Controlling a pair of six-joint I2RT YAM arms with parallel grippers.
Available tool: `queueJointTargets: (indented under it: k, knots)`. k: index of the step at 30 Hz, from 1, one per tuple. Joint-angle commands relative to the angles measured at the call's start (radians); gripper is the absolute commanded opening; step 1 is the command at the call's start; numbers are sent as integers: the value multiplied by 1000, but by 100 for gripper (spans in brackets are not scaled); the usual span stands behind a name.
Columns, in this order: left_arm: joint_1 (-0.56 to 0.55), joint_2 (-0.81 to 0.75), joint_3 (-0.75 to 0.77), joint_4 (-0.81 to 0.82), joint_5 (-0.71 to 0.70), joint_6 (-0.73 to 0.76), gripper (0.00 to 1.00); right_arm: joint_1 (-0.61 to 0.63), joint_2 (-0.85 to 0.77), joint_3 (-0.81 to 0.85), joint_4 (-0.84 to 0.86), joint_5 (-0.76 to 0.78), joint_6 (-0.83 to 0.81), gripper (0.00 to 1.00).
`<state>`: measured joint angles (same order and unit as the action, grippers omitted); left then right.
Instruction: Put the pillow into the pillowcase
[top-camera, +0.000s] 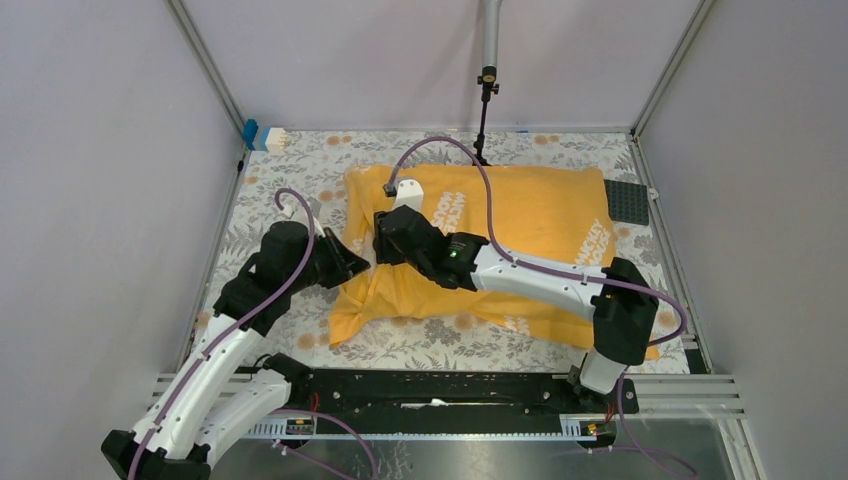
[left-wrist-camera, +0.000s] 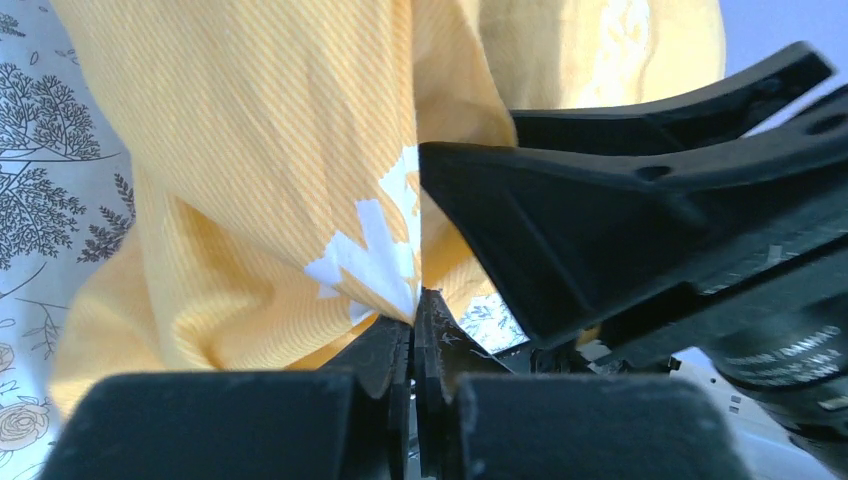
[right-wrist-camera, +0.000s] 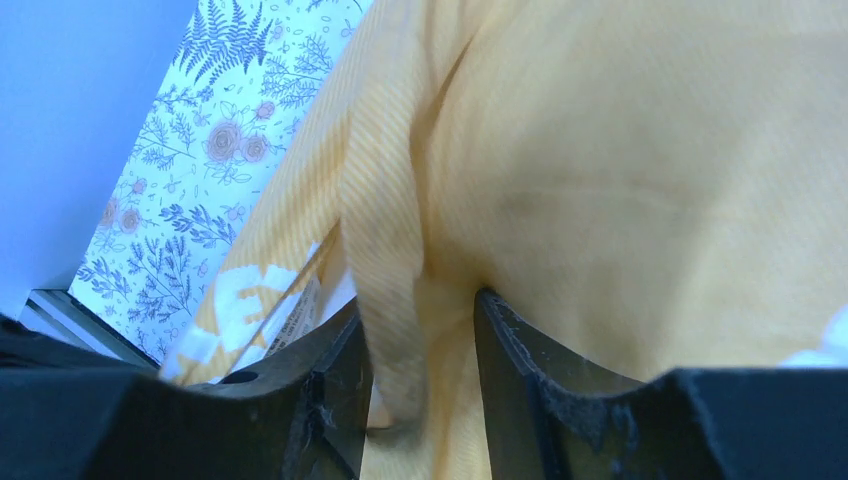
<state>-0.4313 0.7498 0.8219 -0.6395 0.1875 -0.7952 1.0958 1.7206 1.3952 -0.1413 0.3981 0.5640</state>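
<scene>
Overhead, the orange pillowcase (top-camera: 540, 215) is lying plump across the floral counter (top-camera: 290, 170). Only a bit of white pillow is showing, so the rest is likely inside. My left claw (top-camera: 352, 262) and right claw (top-camera: 385, 232) are meeting at the case's left end.

Left wrist: my fingers (left-wrist-camera: 385, 360) are pinching a thin gather of cloth that could slip free.

Right wrist: my jaws are standing apart around a loose fold, which could snag and drag the case askew.
</scene>
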Motion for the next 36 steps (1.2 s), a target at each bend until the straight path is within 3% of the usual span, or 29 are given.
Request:
queueJointTargets:
  k: [1, 9, 11, 13, 18, 26, 31, 36]
  knots:
    - [-6, -18, -10, 70, 15, -20, 0, 1, -32, 33, -45, 31, -39, 43]
    - [-6, -28, -17, 70, 19, -18, 0, 70, -16, 129, -146, 149, -88, 39]
    - [-5, -24, -14, 88, 45, -24, 0, 81, -23, 146, -177, 182, -84, 24]
    - [-6, -24, -12, 134, 92, -50, 0, 89, -34, 156, -192, 192, -80, 1]
    - [-6, 4, -81, 349, 206, -137, 0, 112, -95, 160, -190, 176, -70, 0]
    - [-17, 196, -419, 753, 215, -198, 3, 183, -196, 151, -162, 201, -81, 0]
    - [-20, 199, -466, 753, 190, -182, 17, 204, -183, 163, -153, 183, -84, 0]
    - [-20, 3, -359, 475, 154, -112, 46, 193, -181, 145, -152, 201, -94, 0]
